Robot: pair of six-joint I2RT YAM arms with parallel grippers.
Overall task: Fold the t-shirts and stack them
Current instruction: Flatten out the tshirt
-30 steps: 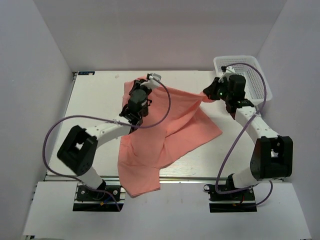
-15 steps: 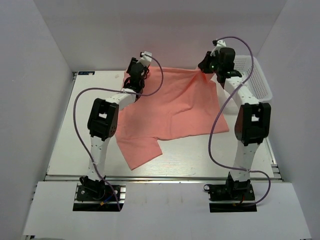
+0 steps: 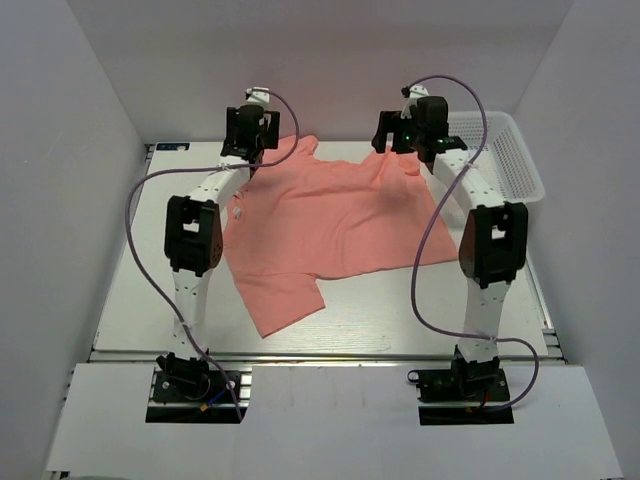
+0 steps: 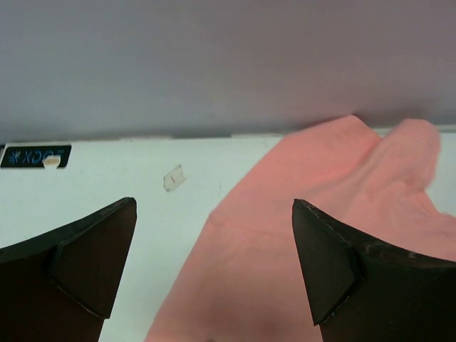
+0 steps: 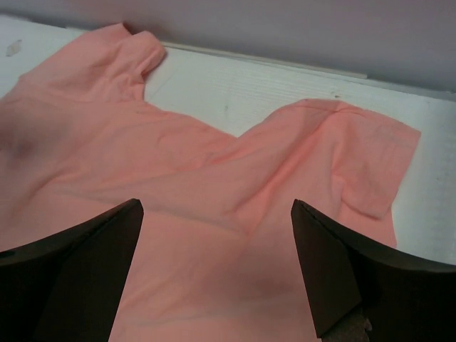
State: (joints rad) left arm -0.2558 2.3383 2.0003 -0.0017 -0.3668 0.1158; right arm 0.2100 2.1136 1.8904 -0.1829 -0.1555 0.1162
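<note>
The left gripper's fingers (image 4: 85, 263) are spread wide with nothing between them. The left gripper (image 4: 214, 206) hangs above the far left part of the table (image 3: 140, 260), over the left edge of the shirt (image 3: 340, 215). Through the gap the wrist view shows bare white tabletop on the left and pink cloth on the right. The cloth rises to a rounded fold near the far wall (image 4: 214, 57). A small scrap of tape (image 4: 173, 178) lies on the table just left of the cloth. A black label (image 4: 35, 155) sits at the far left edge.

The right gripper's fingers (image 5: 342, 278) are also spread wide and hold nothing. The right gripper (image 5: 216, 206) hovers over the far right part of the shirt. Its wrist view shows a sleeve (image 5: 370, 164) lying flat to the right, and another fold of cloth at the far left beside the wall. A strip of bare table lies between them at the far edge.

In the top view the shirt lies spread out on the table, apart from both grippers. Its far edge is close to the back of the table, and the cloth is gently wrinkled. One part reaches out toward the near left. Both arms are stretched far out, the left arm (image 3: 195, 235) along the shirt's left side and the right arm (image 3: 490, 240) along its right side. A white mesh basket (image 3: 505, 160) stands at the far right corner, just right of the right arm and clear of the shirt.
</note>
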